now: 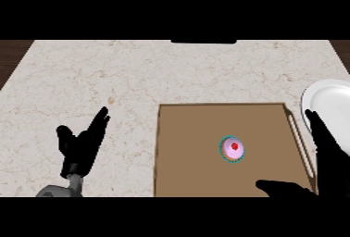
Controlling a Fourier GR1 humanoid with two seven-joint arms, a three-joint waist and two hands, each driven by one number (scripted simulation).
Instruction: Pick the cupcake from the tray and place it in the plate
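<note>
A small cupcake (232, 148) with pink frosting, a red top and a teal wrapper stands near the middle of a brown tray (191, 152). A white plate (328, 99) lies at the right edge, just beyond the tray's far right corner. My right hand (328, 157) is open over the tray's right side, fingers pointing up toward the plate and thumb (284, 187) stretched left below the cupcake. It does not touch the cupcake. My left hand (80, 143) rests open on the counter left of the tray, fingers up.
The tray lies on a pale marble counter (137, 74). A dark object (203, 41) sits at the counter's far edge. Dark wood floor shows beyond the counter's left and right corners.
</note>
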